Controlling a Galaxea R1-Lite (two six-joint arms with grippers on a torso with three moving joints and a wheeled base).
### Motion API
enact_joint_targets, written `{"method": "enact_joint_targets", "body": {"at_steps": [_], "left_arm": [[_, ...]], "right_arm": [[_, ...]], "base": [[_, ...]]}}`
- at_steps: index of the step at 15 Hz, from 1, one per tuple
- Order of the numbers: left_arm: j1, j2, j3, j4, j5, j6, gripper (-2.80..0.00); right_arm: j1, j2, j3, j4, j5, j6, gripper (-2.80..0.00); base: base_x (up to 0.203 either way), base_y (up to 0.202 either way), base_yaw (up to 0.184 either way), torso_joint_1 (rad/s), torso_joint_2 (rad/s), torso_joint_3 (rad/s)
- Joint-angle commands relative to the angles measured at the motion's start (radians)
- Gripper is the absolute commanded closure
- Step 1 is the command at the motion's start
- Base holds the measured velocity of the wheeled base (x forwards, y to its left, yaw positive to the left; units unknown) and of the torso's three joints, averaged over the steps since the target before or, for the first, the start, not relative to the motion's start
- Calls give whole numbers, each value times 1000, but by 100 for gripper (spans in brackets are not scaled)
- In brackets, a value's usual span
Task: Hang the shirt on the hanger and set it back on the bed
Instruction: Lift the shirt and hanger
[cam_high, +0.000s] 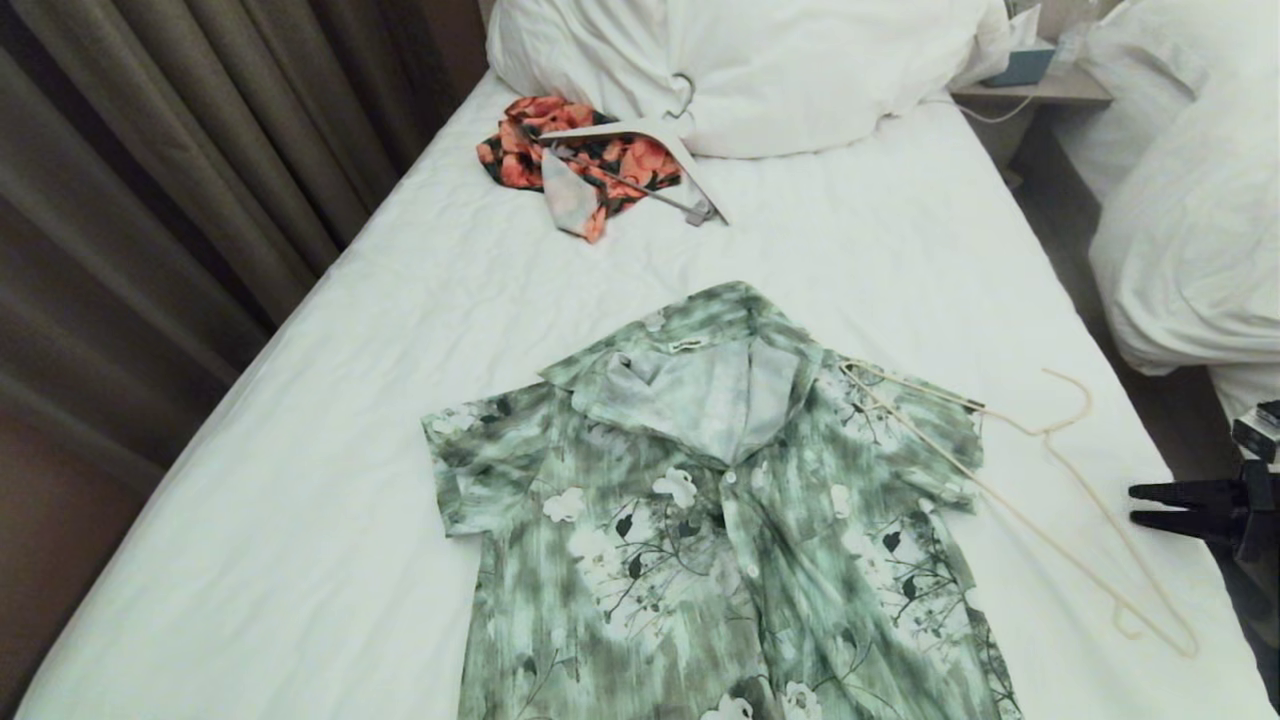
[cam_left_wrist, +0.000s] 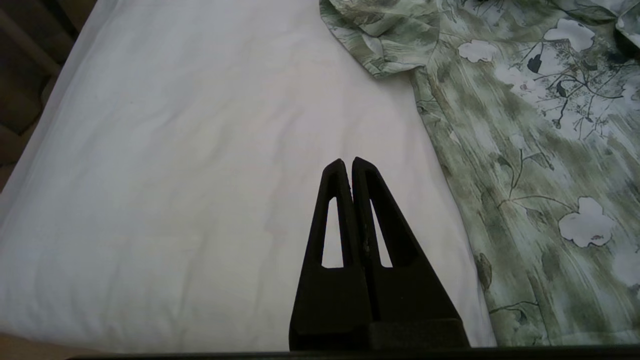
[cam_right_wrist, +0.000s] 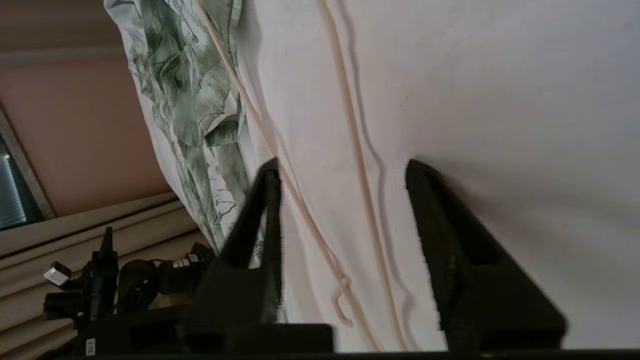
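A: Where does the right gripper (cam_right_wrist: 340, 167) stand?

B: At the bed's right edge, fingers spread wide with nothing between them but air. In its wrist view both thin arms of the cream wire hanger (cam_right_wrist: 350, 130) run across the white sheet (cam_right_wrist: 500, 100) in the gap. In the head view the same gripper (cam_high: 1135, 505) pokes in from the right, near the hanger's lower corner.

A: And the hanger itself?

B: It lies flat on the bed (cam_high: 330, 400), its far end resting on the sleeve of the green floral shirt (cam_high: 700, 520), the hook curling towards the right edge.

A: The shirt?

B: Spread face up on the sheet, collar open, pointing towards the pillow (cam_high: 760, 60).

A: The left gripper (cam_left_wrist: 348, 162)?

B: Fingers pressed together, empty, above bare sheet beside the shirt's other sleeve.

A: Anything farther off?

B: An orange-and-black garment (cam_high: 580, 155) under a thicker white hanger (cam_high: 650, 135), near the pillow.
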Motion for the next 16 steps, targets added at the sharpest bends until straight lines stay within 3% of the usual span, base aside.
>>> {"method": "enact_joint_targets", "body": {"at_steps": [1,4,6,10,16], "left_arm": [[0,1,0,1,-1,0,0],[0,1,0,1,-1,0,0],[0,1,0,1,-1,0,0],[0,1,0,1,-1,0,0],[0,1,0,1,-1,0,0]], "right_arm": [[1,17,-3,-5,14,-3,-280],[4,43,0,-18,85,-21,-280],[5,76,4,-8,109,-135,-280],[36,92,3,-7,183,-161,-280],[135,108,-5,-52,185,-160,-280]], "base": [[0,0,0,0,0,0],[0,0,0,0,0,0],[0,0,0,0,0,0],[0,0,0,0,0,0],[0,0,0,0,0,0]]}}
